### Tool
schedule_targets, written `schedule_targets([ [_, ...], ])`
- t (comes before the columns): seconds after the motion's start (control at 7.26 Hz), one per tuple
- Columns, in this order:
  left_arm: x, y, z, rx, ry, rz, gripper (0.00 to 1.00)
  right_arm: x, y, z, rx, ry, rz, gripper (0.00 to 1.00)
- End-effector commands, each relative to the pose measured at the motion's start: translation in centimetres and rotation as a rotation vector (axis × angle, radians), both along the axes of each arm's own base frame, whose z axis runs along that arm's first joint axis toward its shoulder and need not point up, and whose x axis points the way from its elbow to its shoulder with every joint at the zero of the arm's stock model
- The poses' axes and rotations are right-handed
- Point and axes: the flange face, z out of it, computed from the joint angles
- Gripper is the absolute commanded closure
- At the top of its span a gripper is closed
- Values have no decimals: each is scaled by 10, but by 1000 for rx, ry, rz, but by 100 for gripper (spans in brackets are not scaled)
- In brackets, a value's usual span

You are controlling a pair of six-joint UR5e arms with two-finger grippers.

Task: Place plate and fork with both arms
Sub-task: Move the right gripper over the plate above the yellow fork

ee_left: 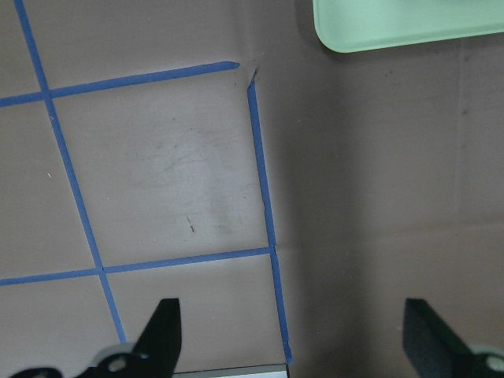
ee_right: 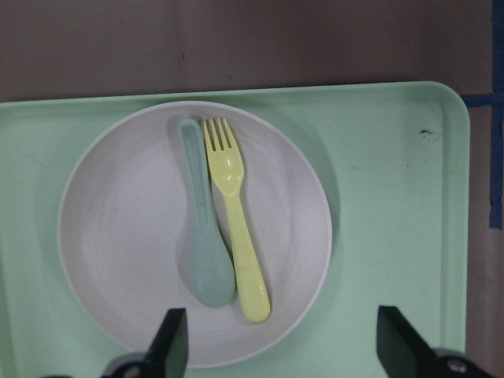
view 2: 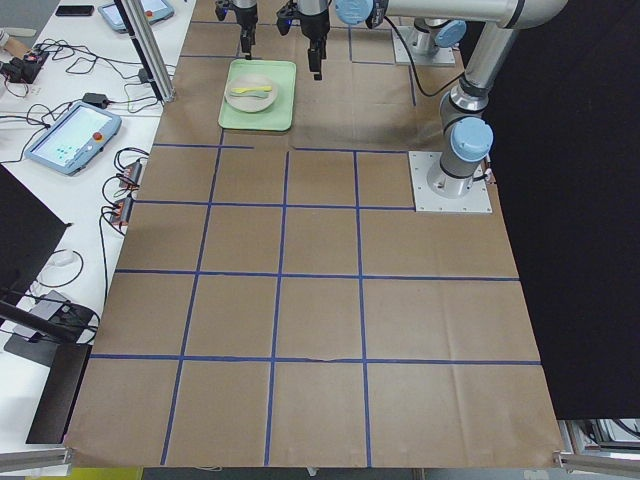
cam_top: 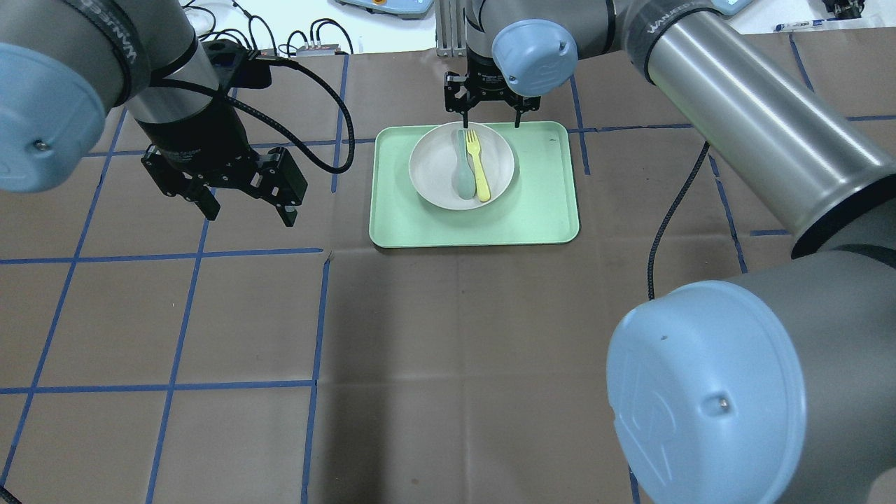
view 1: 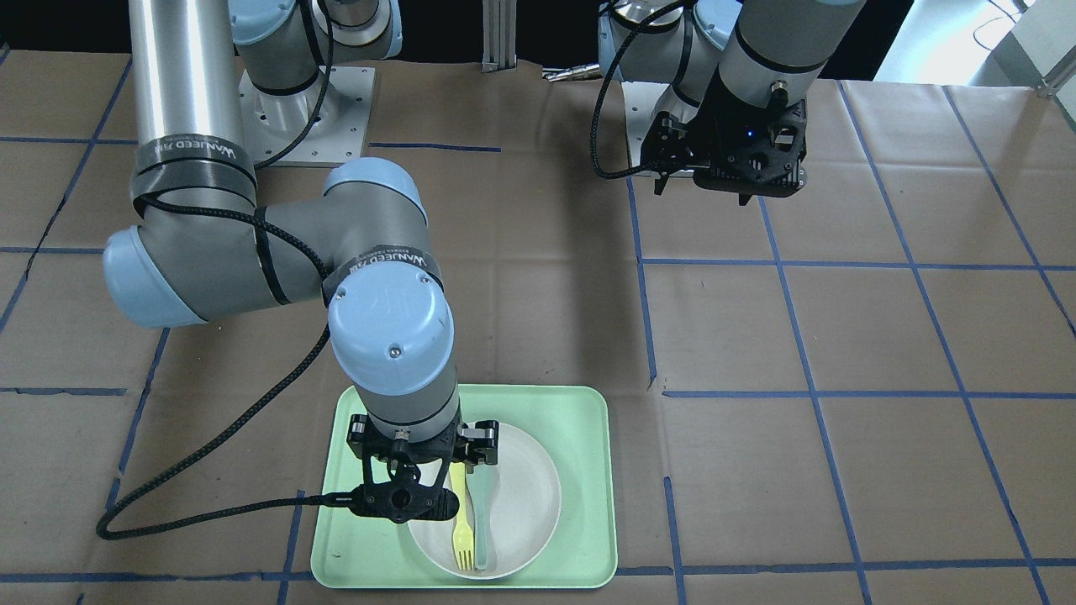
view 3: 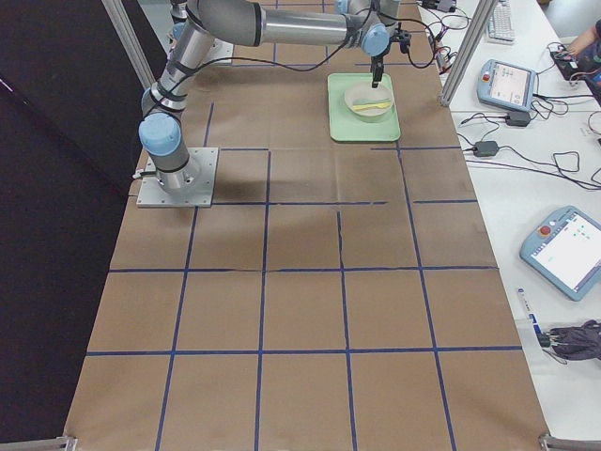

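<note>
The off-white plate [cam_top: 430, 168] lies on the light-green tray [cam_top: 546, 210]. The pale-yellow fork [cam_top: 480, 171] lies in the plate, next to a grey-green spoon [cam_top: 461, 171]. My right gripper [cam_top: 491, 123] hangs open and empty above the plate's far edge, touching nothing. In the right wrist view the plate [ee_right: 118, 236], fork [ee_right: 236, 228] and spoon [ee_right: 203, 236] lie ahead of the open right gripper [ee_right: 285, 350]. My left gripper [cam_top: 246, 213] is open and empty above bare table, left of the tray. It also shows in the left wrist view [ee_left: 295, 335].
The table is covered in brown paper with a grid of blue tape lines [cam_top: 318, 315]. A corner of the tray [ee_left: 394, 24] shows in the left wrist view. Black cables [cam_top: 318, 84] trail from both wrists. The arm bases [view 1: 307, 109] stand at the robot's edge of the table.
</note>
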Motion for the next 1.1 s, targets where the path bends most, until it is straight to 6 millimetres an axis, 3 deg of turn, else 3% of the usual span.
schedule_targets([
  [0.0,0,-2,-1,-30,2,-1,0,3,-7,-33,26,15,-1,36],
  [0.41,2,-4,-3,-27,2,2,0,9,-11,-69,52,22,10,41],
  [0.69,3,-5,-5,-24,-1,3,0,28,-11,-98,27,25,31,43],
  [0.96,7,-6,-4,-24,-3,14,0,28,-11,-104,32,30,31,44],
])
